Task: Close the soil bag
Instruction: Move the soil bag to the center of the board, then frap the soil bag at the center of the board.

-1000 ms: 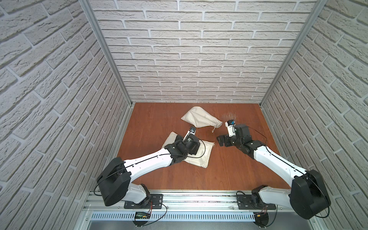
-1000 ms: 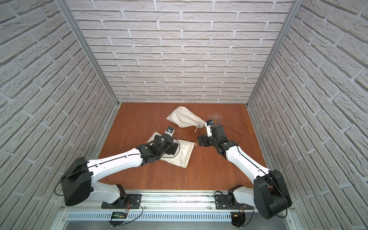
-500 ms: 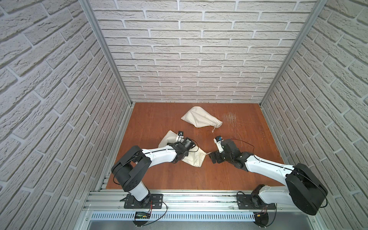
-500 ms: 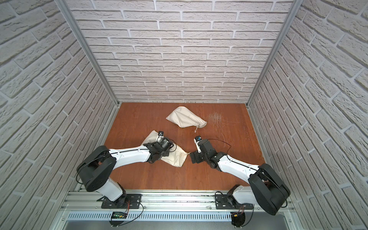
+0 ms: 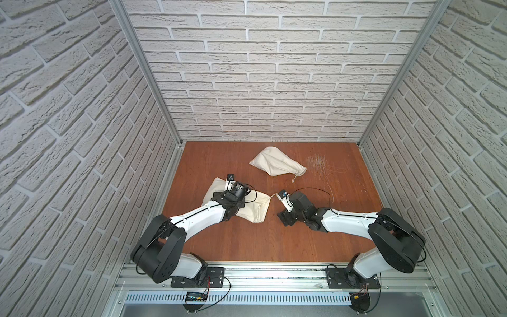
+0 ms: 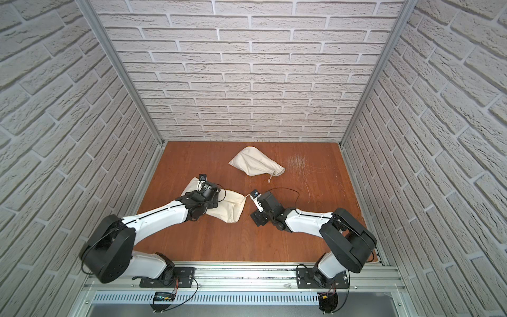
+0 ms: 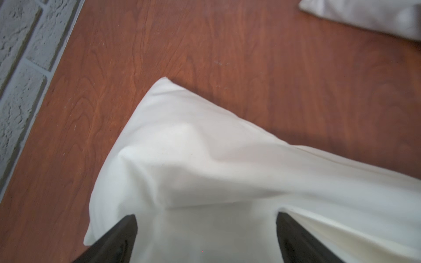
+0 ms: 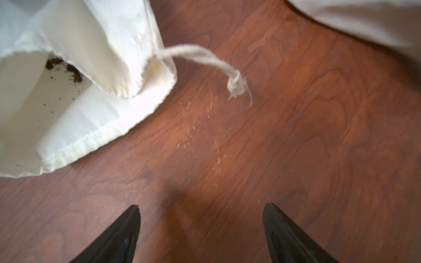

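Observation:
The soil bag (image 5: 256, 210) (image 6: 233, 210), cream cloth, lies flat at the table's front left with its mouth facing right. In the right wrist view the mouth gapes and dark soil (image 8: 66, 68) shows inside. Its drawstring (image 8: 205, 57) (image 5: 273, 195) trails from the mouth's corner and ends in a knot. My left gripper (image 7: 206, 215) (image 5: 229, 189) is open, its fingers spread wide and resting on the bag's middle, pointing at the closed end. My right gripper (image 8: 202, 205) (image 5: 286, 219) (image 6: 259, 218) is open over bare wood, just right of the mouth, with the knot lying ahead of it.
A second cream bag (image 5: 275, 164) (image 6: 255, 164), its neck drawn tight, lies at the back centre. Pale scratches (image 5: 318, 162) mark the wood right of it. Brick walls enclose the left, back and right sides. A metal rail (image 5: 274, 274) runs along the front.
My right gripper has come forward from beside the back bag to the soil bag's mouth. My left gripper has slid left along the soil bag toward its closed end.

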{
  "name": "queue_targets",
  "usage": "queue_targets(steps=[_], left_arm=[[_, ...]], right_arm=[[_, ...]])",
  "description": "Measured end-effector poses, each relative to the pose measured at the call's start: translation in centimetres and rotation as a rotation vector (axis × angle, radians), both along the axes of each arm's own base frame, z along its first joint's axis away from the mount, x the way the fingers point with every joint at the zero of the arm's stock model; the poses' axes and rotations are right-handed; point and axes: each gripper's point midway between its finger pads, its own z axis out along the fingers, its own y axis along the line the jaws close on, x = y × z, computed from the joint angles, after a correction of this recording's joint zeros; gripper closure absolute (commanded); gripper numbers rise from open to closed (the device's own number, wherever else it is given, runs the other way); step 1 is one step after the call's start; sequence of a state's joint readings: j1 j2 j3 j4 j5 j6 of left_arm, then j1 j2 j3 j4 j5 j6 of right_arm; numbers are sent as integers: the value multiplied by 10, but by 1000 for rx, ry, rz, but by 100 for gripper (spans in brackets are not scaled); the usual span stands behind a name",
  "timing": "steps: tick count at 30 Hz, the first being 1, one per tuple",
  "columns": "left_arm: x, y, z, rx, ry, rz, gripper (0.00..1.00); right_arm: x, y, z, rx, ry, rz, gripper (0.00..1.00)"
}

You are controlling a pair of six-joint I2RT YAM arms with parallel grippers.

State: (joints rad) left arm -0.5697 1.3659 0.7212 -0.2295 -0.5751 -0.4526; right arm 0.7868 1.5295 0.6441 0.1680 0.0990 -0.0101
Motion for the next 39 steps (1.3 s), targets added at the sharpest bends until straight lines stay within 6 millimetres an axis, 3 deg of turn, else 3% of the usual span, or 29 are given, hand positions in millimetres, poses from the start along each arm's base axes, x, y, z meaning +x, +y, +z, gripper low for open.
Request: queue_targets(steps=[4, 11, 16, 22, 29, 34, 39], left_arm=[[-7, -15, 16, -20, -41, -59, 2], [-18, -31, 29, -27, -82, -121, 1], [-22, -39, 30, -21, -87, -153, 2], [-23, -47, 30, -33, -101, -172, 1], [-28, -69, 28, 15, -108, -236, 2], [-30, -81, 38, 16, -142, -269, 2], [-35, -92, 59, -37, -216, -319, 2]], right_arm=[[18, 7, 6, -16, -67, 47, 25], [57, 12, 2, 31, -79, 78, 29], [68, 34, 0, 68, -74, 143, 31], [71, 47, 0, 100, -71, 195, 53], [65, 54, 4, 149, -56, 242, 96], [54, 47, 22, 184, -72, 240, 97], [48, 41, 65, 235, -123, 215, 97]])
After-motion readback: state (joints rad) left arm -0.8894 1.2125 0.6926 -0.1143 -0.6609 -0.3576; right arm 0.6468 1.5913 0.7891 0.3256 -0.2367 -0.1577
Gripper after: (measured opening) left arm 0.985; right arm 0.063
